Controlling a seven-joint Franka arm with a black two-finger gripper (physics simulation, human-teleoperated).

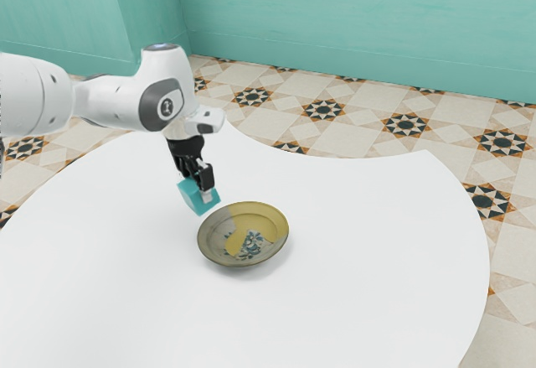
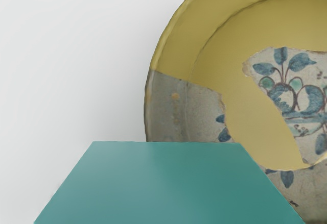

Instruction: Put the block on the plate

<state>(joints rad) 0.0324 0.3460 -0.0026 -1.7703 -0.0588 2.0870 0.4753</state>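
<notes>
Exterior view: the teal cube-like block (image 1: pixel 195 199), likely light, rigid and best pinched across opposite flat sides, sits gripped, fingers parted by its width, in the black two-finger gripper (image 1: pixel 199 188) beside the round yellow-and-grey patterned plate (image 1: pixel 263 214), whose raised rim needs clearing, with open white tabletop (image 1: pixel 368 251) around.

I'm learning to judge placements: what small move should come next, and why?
Probably a short sideways shift of the hand toward the middle of the plate, before any lowering: the hand grips the block, which in the exterior view appears just off the plate's rim, toward that view's left, not over the centre.
</notes>
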